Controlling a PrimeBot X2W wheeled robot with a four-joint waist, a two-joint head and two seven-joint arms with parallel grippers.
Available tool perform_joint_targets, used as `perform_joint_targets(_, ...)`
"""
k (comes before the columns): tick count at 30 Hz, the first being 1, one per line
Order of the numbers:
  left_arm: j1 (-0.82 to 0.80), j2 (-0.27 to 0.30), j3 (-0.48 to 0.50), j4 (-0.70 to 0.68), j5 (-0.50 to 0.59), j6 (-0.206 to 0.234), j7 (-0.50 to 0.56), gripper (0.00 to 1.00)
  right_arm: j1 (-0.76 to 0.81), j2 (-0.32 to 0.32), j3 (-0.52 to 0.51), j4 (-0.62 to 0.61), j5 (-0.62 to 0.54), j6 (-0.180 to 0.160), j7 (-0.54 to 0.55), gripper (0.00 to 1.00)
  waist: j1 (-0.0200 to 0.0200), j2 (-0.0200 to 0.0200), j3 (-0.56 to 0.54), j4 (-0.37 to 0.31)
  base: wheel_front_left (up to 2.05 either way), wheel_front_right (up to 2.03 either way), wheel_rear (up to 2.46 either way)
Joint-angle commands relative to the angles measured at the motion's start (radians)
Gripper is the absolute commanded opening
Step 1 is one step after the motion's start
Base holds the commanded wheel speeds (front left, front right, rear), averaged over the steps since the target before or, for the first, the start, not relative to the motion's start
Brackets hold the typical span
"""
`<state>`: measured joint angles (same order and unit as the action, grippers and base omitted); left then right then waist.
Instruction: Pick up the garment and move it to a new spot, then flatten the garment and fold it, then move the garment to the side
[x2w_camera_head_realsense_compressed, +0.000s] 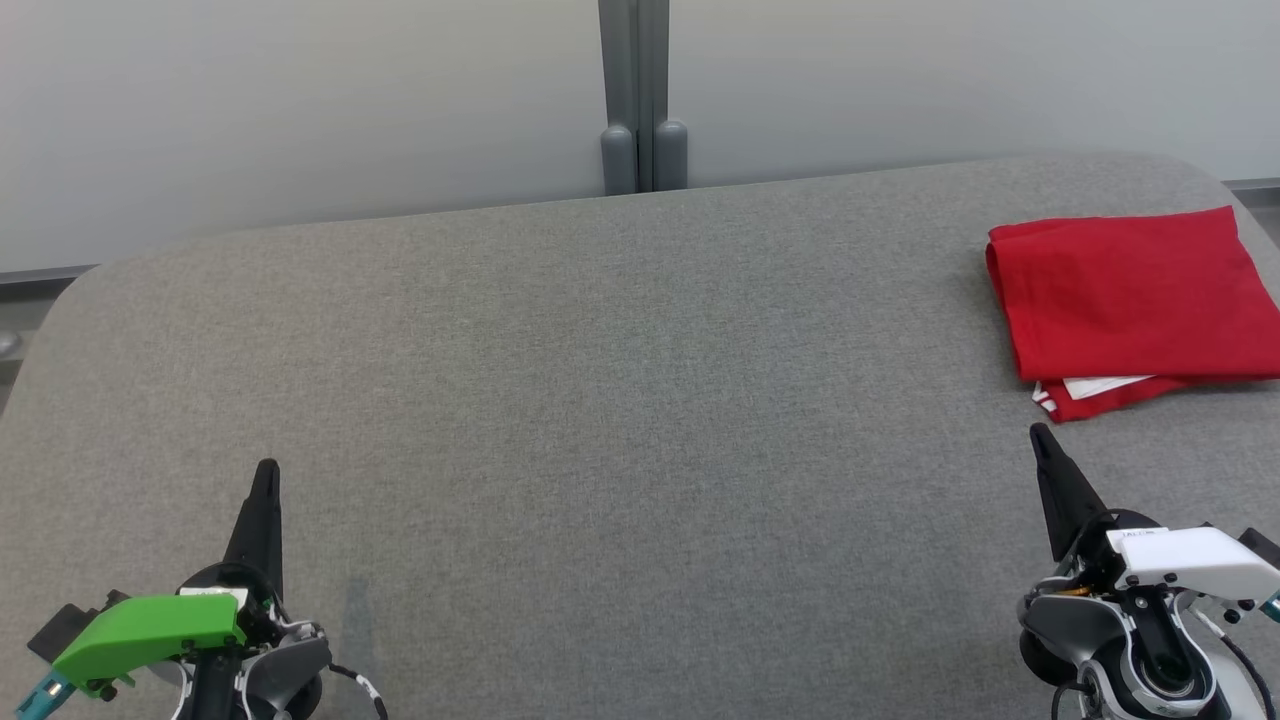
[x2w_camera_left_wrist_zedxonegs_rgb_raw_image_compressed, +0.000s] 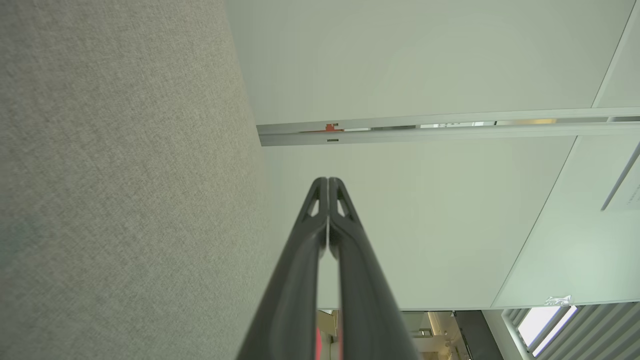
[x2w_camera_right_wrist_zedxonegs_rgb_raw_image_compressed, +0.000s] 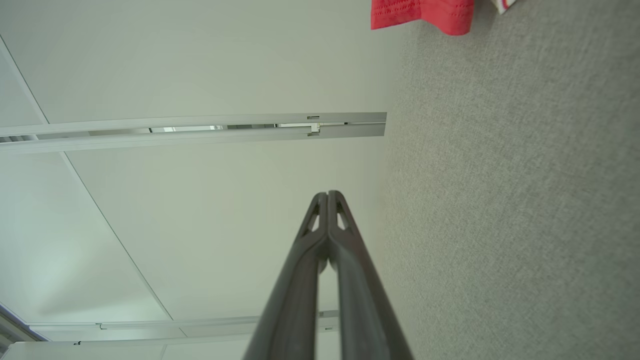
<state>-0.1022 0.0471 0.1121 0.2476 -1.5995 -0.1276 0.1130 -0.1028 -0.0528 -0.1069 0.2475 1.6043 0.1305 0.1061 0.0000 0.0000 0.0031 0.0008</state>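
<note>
A broad grey fabric-covered surface (x2w_camera_head_realsense_compressed: 620, 400) with rounded far corners spreads from the near edge to the far wall. Behind it stand pale wall panels (x2w_camera_head_realsense_compressed: 300, 100), joined at the middle by a grey upright post (x2w_camera_head_realsense_compressed: 640, 90) with two rounded feet just past the surface's far edge. The red garment (x2w_camera_head_realsense_compressed: 1130, 295) lies folded into a neat, roughly square stack at the far right of the surface, close to the right edge. A lower red layer and a strip of white (x2w_camera_head_realsense_compressed: 1100, 385) stick out along its near side. In the right wrist view a red stitched hem of it (x2w_camera_right_wrist_zedxonegs_rgb_raw_image_compressed: 425, 12) shows at the top edge, lying on the grey cloth. The left gripper (x2w_camera_head_realsense_compressed: 266, 470), under a green cover (x2w_camera_head_realsense_compressed: 150, 630), sits at the near left, well apart from the garment. Its two dark fingers are pressed together with nothing between them, as its wrist view (x2w_camera_left_wrist_zedxonegs_rgb_raw_image_compressed: 327, 181) shows. The right gripper (x2w_camera_head_realsense_compressed: 1038, 432), under a white cover (x2w_camera_head_realsense_compressed: 1190, 560), sits at the near right, its tip pointing toward the garment's near edge, near it but not touching. Its fingers (x2w_camera_right_wrist_zedxonegs_rgb_raw_image_compressed: 327, 194) are likewise pressed together and empty.
</note>
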Motion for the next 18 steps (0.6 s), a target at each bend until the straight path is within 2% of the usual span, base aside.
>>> perform_joint_targets(1, -0.012, 0.006, 0.005, -0.004, -0.018, -0.006, 0.006, 0.00, -0.009, -0.003, -0.005, -0.006, 0.019, 0.000, 0.008, 0.00, 0.0000, 0.0000, 0.000, -0.001, 0.00, 0.00, 0.00)
perform_joint_targets(18, -0.012, 0.006, 0.005, -0.004, -0.015, -0.006, 0.005, 0.00, -0.008, -0.002, -0.005, -0.006, 0.012, 0.000, 0.010, 0.00, 0.0000, 0.0000, 0.000, -0.001, 0.00, 0.00, 0.00)
